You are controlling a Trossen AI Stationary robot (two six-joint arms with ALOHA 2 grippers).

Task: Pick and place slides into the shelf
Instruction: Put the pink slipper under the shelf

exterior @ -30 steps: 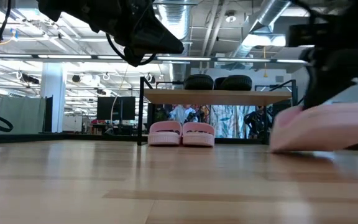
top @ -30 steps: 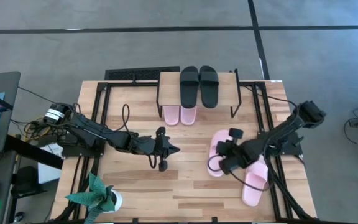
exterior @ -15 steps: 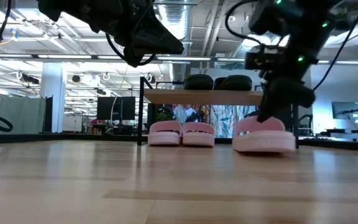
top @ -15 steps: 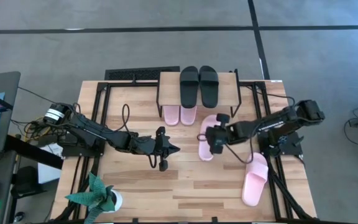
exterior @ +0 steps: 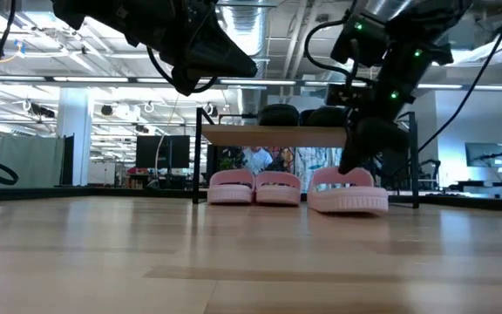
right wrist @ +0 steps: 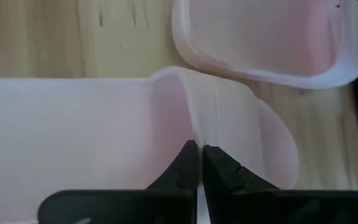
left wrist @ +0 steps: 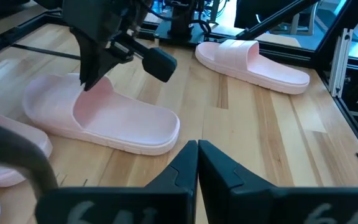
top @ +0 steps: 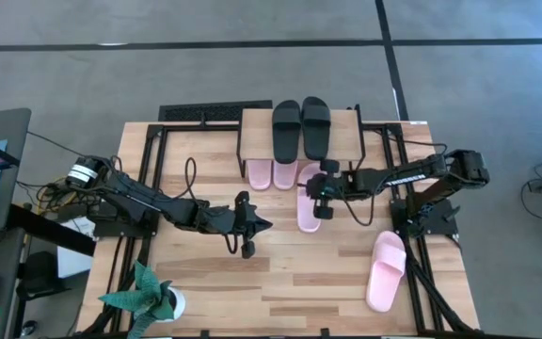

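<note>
The shelf [top: 301,151] stands at the table's far middle, with two black slides [top: 301,129] lying on its plank top. Two pink slides [top: 272,174] lie side by side under it on the tabletop. My right gripper [top: 320,194] is shut on a third pink slide [top: 308,202] just right of them, at the shelf's front. A fourth pink slide [top: 386,271] lies sole down at the near right. My left gripper [top: 263,226] hovers shut and holding nothing over the table's middle, in front of the shelf. My right gripper pinches the edge of the pink slide's wide strap [right wrist: 188,127] between its two fingertips. The fingers slant down onto it from the table's right side. The slide sits level, sole down [exterior: 347,202], low at the tabletop; whether it rests there I cannot tell.
A potted plant [top: 151,298] stands at the near left corner. Black frame rails [top: 149,179] run along both sides of the table. Bare wood [top: 290,282] lies in the near middle, and the shelf's thin black legs [top: 357,155] flank the space under its top.
My right gripper has swung from the table's right toward the left and far edge, up to the shelf's front, taking the pink slide along. The slide, tilted and lifted before, now sits level and low beside the two pink slides, its length pointing under the shelf.
</note>
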